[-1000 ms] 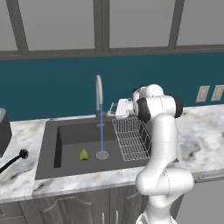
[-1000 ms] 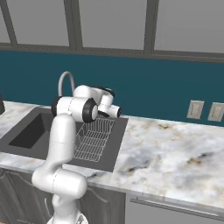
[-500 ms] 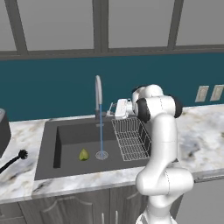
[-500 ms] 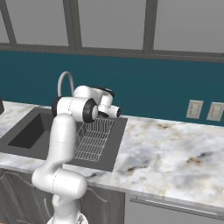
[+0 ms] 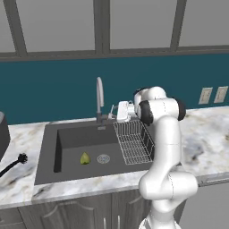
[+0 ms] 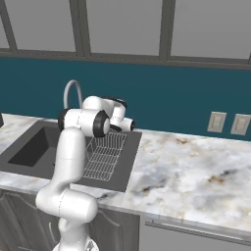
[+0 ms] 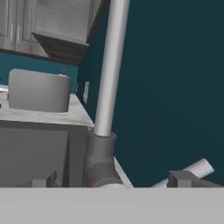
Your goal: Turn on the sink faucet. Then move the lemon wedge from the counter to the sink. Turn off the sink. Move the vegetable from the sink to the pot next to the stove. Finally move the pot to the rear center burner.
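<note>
Pincer [image 5: 112, 110] wide open beside tall grey metal gooseneck faucet [image 5: 99, 96]; careless withdrawal risks knocking its small lever [image 7: 189, 172] back on.

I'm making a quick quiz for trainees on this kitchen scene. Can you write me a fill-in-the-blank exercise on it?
1. The lemon wedge lies inside the ____, beside the round drain.
2. The end effector is level with the base of the sink faucet, and its jaws are ____.
3. The wire rack sits at the ____ side of the basin in the left base view.
4. The black dish brush lies on the ____.

Missing words: sink; open; right; counter
</note>
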